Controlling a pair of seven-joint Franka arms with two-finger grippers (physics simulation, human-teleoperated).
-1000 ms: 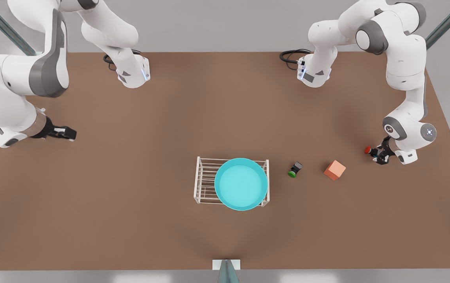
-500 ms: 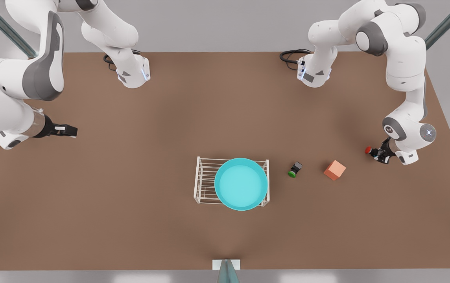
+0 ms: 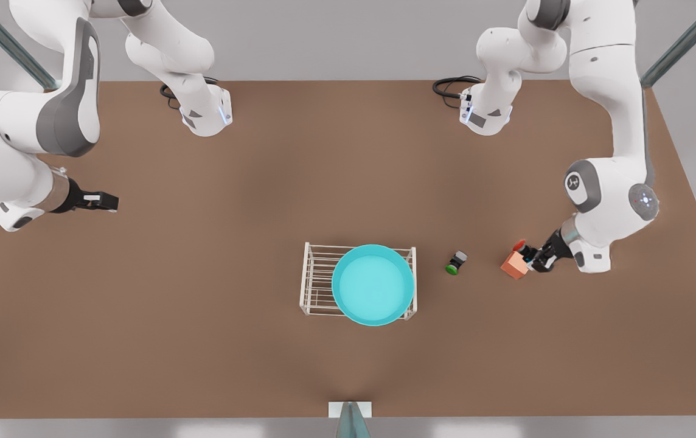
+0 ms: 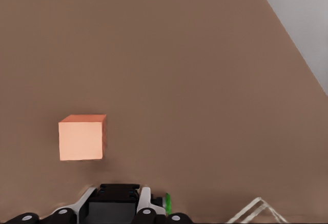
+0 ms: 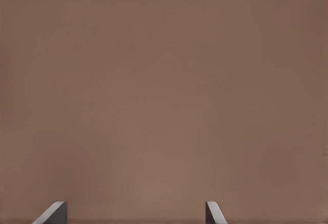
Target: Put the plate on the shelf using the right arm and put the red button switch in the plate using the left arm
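We look down on a wide brown table [image 3: 299,182] that spreads across most of the frame, plain and matte. Behind its far edge, along the top of the frame, we see a pale grey wall [image 3: 336,36]. Slanted teal-grey metal struts cross the upper left corner [image 3: 7,52] and the upper right corner [image 3: 682,42]. At the bottom centre, a small white bracket with a grey post [image 3: 350,417] sits at the near edge. We find the light soft and even, with faint shadows on the tabletop.

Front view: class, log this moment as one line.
left pincer: shut on red button switch, above orange cube | right pincer: open, waiting | plate: on shelf
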